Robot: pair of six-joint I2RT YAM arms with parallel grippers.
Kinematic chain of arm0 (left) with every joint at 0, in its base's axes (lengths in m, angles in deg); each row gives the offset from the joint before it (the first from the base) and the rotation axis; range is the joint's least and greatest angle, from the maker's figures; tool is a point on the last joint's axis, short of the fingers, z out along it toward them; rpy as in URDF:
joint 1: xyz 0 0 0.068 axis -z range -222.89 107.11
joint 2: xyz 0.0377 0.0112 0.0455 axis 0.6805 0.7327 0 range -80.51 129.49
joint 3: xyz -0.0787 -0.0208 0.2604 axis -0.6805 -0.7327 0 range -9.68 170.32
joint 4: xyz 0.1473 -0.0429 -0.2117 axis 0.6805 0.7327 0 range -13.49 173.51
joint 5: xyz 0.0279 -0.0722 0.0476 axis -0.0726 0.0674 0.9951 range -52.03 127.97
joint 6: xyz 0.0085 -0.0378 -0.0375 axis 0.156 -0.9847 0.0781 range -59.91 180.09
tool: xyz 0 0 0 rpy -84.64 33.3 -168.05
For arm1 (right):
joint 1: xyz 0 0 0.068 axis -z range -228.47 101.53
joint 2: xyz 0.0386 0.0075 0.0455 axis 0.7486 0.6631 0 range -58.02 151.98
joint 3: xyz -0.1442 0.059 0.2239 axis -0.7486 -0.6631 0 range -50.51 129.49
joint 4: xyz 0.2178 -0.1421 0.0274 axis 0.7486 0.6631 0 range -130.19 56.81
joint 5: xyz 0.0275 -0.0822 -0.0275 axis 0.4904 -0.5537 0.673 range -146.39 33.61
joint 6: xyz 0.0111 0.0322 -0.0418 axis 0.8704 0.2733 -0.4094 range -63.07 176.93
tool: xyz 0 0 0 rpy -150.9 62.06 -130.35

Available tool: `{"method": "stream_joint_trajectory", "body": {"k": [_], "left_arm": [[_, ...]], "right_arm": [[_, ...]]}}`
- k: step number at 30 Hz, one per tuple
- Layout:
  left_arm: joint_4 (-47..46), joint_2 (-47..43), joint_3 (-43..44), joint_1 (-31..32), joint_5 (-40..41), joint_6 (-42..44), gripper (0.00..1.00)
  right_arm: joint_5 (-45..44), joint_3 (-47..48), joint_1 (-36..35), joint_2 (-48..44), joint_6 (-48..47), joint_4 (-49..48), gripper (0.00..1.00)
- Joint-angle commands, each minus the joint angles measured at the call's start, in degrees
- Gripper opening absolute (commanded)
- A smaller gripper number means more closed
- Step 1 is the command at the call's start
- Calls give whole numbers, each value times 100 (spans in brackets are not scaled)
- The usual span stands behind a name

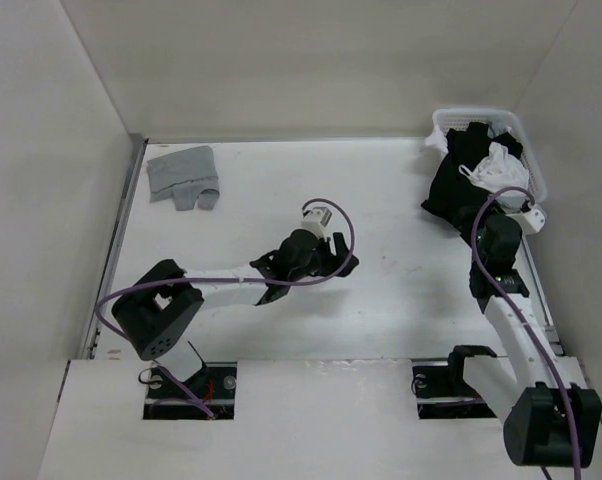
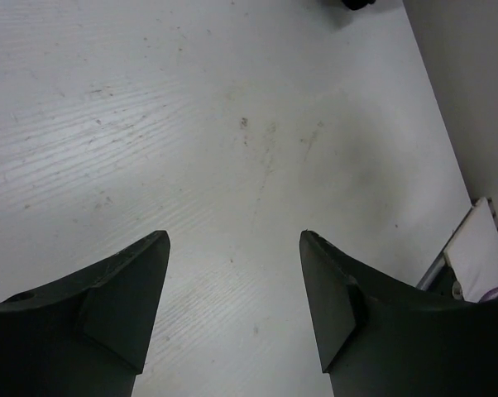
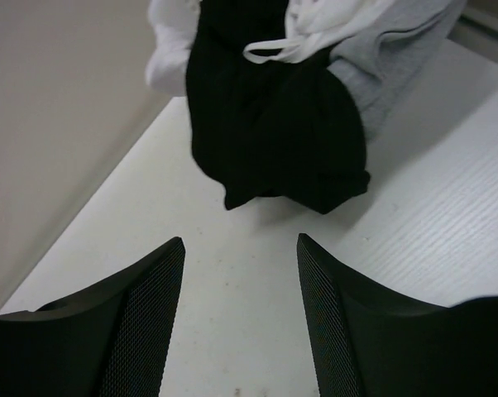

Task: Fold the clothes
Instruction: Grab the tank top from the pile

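Eyes on the black T-shirt (image 1: pixel 449 192): a soft, limp heap spilling out of the white mesh basket (image 1: pixel 479 114) and down onto the tabletop (image 1: pixel 381 180). I judge it light and floppy. It will sag and drag wherever it is lifted, it holds no shape of its own, and there is nothing in it to break. It is so bunched that no sleeve or collar shows clearly. The best hold looks to be the rounded lower fold lying on the tabletop, pinched through a thick gather so the cloth cannot slide out. Mind the grey garment (image 3: pixel 394 58) and the white garment (image 3: pixel 323 29) lying against its upper part: a high grab would likely drag them along.

Now the left pincer (image 2: pixel 232 240): jaws wide apart, nothing between them, only bare tabletop beneath. The T-shirt is well apart from it, off to its right and farther back. The small grey garment (image 1: pixel 184 175) lies well apart on its other side, back and to the left.

Over to the right pincer (image 3: pixel 239 241): jaws spread wide too, and empty. The T-shirt lies straight ahead of it, near but not touching. Its lower fold faces the gap between the jaws, with a strip of bare tabletop between. To my eye this is the pincer placed for the pickup, and a short push forward should bring that fold between the jaws.
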Motion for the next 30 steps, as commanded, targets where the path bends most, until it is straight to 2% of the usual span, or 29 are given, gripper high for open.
{"method": "stream_joint_trajectory", "body": {"k": [1,3,5,6,7,8,10,11,12,14,15,18,22,25,27,30], "left_arm": [[-685,-126,-35,36,-167,228,63],[-940,-179,-254,45,-185,263,62],[-1186,-223,-439,19,-185,298,60],[-1353,-241,-536,-16,-168,333,55],[-1485,-241,-606,-51,-185,351,48],[-1591,-258,-668,-86,-194,360,37],[-1671,-276,-721,-122,-194,377,25],[-1671,-294,-747,-130,-194,386,24],[-1671,-294,-748,-131,-185,395,24],[-1688,-268,-756,-165,-194,404,26],[-1706,-259,-765,-192,-194,369,29],[-1794,-232,-800,-262,-202,299,35],[-1846,-206,-809,-271,-273,272,36],[-1847,-197,-809,-289,-273,272,37],[-1855,-206,-818,-306,-273,272,37],[-1873,-188,-818,-324,-273,263,37]], "right_arm": [[62,24,246,224,-170,-230,62],[27,15,264,400,-328,-317,57],[158,24,325,559,-408,-397,45],[272,59,395,646,-417,-449,22],[447,129,483,778,-391,-458,8],[658,208,570,927,-391,-502,6],[931,384,676,1322,-443,-590,11],[985,419,694,1463,-461,-625,18],[976,446,712,1647,-504,-721,30],[1029,472,703,1920,-575,-871,47],[1047,481,694,2035,-575,-924,53],[1047,595,720,2404,-602,-1091,59],[1240,1077,782,3149,-820,-1258,59],[1249,1202,782,3433,-777,-1346,54],[1345,1193,817,3539,-716,-1600,45],[1608,1175,922,3644,-602,-2145,18]]}}
